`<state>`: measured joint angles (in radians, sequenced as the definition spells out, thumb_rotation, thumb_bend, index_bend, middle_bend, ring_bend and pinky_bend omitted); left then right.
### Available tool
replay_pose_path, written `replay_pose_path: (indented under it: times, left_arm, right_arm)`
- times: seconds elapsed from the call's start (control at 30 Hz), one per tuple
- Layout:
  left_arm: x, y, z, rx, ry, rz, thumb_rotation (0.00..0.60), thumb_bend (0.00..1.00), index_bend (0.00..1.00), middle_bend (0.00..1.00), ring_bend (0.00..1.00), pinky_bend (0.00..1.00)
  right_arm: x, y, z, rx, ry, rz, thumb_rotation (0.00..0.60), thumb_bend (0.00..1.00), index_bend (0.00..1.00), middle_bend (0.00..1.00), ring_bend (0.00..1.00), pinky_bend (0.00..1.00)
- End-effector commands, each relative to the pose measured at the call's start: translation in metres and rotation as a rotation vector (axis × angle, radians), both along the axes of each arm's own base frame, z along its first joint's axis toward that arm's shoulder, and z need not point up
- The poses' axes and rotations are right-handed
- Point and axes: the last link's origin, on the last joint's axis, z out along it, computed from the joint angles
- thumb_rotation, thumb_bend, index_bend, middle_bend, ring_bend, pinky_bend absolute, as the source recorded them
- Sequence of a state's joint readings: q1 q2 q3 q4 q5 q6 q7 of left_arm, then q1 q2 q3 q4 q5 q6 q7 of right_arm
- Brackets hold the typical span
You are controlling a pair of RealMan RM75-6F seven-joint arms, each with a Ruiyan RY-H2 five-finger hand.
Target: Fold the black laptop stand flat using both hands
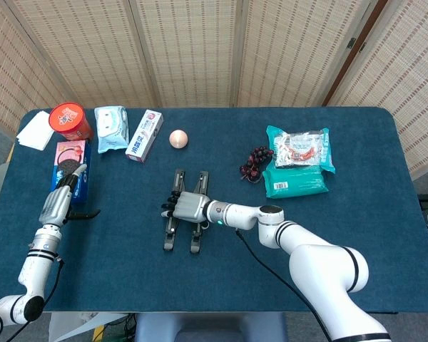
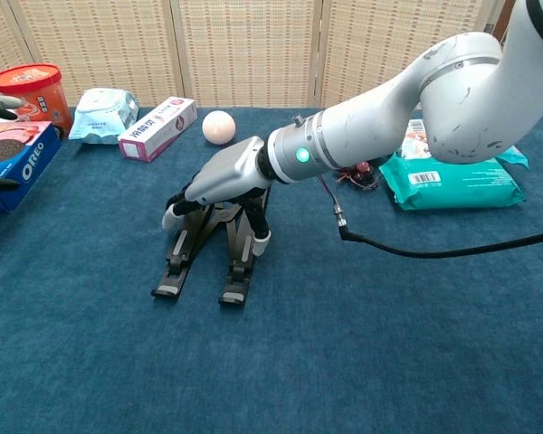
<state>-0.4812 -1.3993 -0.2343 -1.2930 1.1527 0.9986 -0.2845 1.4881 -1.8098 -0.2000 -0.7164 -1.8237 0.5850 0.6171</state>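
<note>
The black laptop stand [image 1: 170, 241] stands propped up at the middle of the blue table, its two rails running toward me [image 2: 176, 271]. My right hand [image 1: 186, 205] lies over its raised top [image 2: 223, 174]. Its fingers curl over the left rail and the thumb reaches down by the right rail, gripping the stand. My left hand [image 1: 58, 204] hovers far to the left beside the Oreo box [image 1: 72, 162], fingers apart and holding nothing. The chest view shows only its fingertips [image 2: 0, 101] at the left edge.
Along the back left are a red canister [image 1: 69, 120], a wipes pack [image 1: 111, 128], a toothpaste box [image 1: 145, 135] and a pale ball [image 1: 178, 138]. Dark grapes [image 1: 255, 162] and green packets [image 1: 296, 179] lie at the right. A black cable [image 2: 434, 253] trails from my right arm.
</note>
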Motion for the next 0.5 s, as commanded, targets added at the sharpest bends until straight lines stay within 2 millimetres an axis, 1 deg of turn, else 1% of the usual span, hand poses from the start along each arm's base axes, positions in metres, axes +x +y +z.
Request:
replay_pose_path:
  times: [0.03,0.23,0.3,0.4,0.47,0.5]
  left_arm:
    - [-0.0007,-0.0004,0.0007,0.002,0.000,0.003,0.600,0.12,0.00,0.08,0.05,0.05]
    - [-0.0032,-0.0015,0.0025,0.004,-0.006,0.011,0.600,0.12,0.00,0.08,0.05,0.05]
    - [-0.0029,-0.0017,0.0019,0.002,-0.008,0.009,0.600,0.12,0.00,0.08,0.05,0.05]
    - [-0.0028,-0.0023,0.0012,0.000,-0.008,0.007,0.600,0.12,0.00,0.08,0.05,0.05]
    - [-0.0033,-0.0026,0.0014,0.001,-0.007,0.007,0.600,0.12,0.00,0.07,0.05,0.05]
    - [-0.0036,-0.0027,0.0015,0.001,-0.007,0.007,0.600,0.12,0.00,0.07,0.05,0.05]
  right_arm:
    - [0.0012,0.0002,-0.0027,0.000,0.007,0.001,0.600,0.04,0.00,0.00,0.00,0.00]
    - [-0.0006,0.0003,-0.0050,0.002,0.021,0.000,0.600,0.04,0.00,0.00,0.00,0.00]
    - [-0.0004,-0.0001,-0.0063,0.001,0.020,-0.008,0.600,0.04,0.00,0.02,0.00,0.00]
    - [0.0021,-0.0005,-0.0074,0.001,0.002,-0.017,0.600,0.05,0.00,0.10,0.00,0.00]
    - [0.0044,-0.0007,-0.0070,0.005,-0.021,-0.025,0.600,0.07,0.00,0.19,0.00,0.00]
    - [0.0052,-0.0010,-0.0067,0.004,-0.030,-0.024,0.600,0.07,0.00,0.21,0.00,0.00]
